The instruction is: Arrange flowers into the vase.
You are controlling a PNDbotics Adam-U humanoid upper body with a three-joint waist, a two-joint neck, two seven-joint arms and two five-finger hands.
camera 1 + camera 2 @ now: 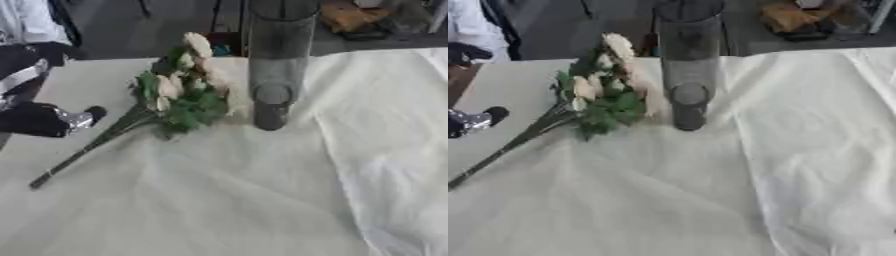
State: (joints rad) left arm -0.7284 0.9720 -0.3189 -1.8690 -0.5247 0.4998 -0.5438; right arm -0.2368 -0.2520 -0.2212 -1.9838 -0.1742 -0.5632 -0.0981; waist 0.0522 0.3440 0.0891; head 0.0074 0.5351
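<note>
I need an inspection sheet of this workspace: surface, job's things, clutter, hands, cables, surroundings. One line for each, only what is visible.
Surface: table under a creased cream cloth.
Job's things: bunch of cream artificial flowers with green leaves and dark stems lying flat, heads next to the tall clear glass vase, which stands upright with no flowers in it.
Clutter: nothing seen.
Hands: black-and-silver left hand at the left edge, apart from the stems; right hand not in view.
Cables: nothing seen.
Surroundings: dark floor, brown object beyond the table.

Pale creased tablecloth [367, 150] over the table, dark floor [166, 30] beyond its far edge
</note>
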